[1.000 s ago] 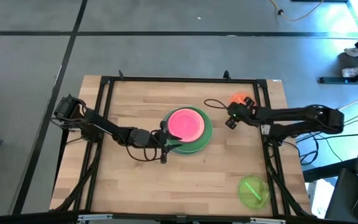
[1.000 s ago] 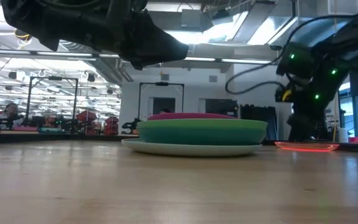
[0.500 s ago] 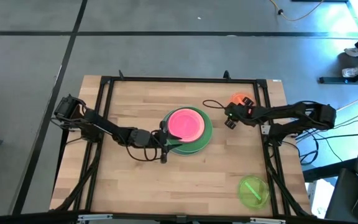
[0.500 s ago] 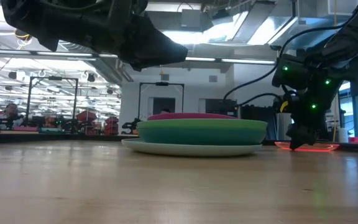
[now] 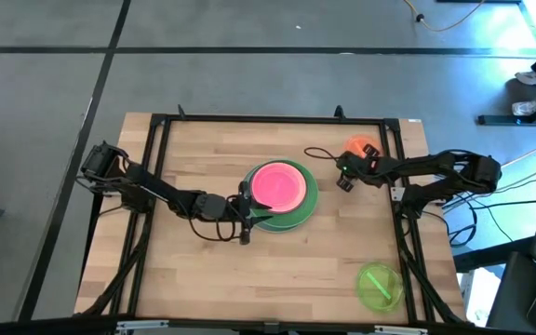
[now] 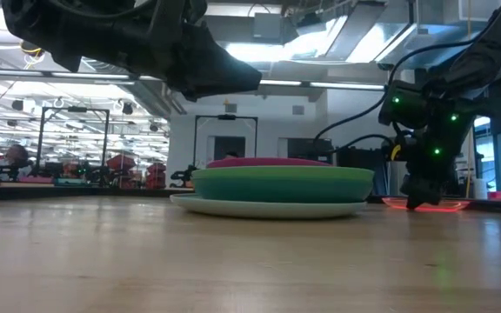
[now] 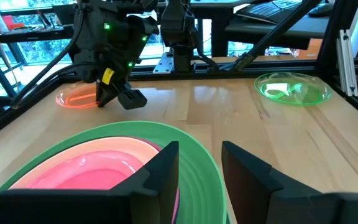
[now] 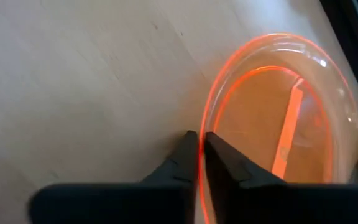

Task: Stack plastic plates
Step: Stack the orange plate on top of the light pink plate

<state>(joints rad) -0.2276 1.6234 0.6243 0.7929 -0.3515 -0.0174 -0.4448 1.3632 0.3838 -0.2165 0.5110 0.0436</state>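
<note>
At the worktop's (image 5: 194,270) far right, the right gripper (image 8: 199,163) pinches the orange plate's (image 8: 278,124) rim to lift it (left gripper (image 7: 197,168), fingers parted, waits by the stack (image 5: 282,191)).

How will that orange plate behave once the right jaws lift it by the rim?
The orange plate looks thin and see-through, so it is probably light and a bit flexible. The right gripper pinches only its rim, so the plate may droop or swing. Its glossy surface hints that it could slip from so narrow a grip.
</note>
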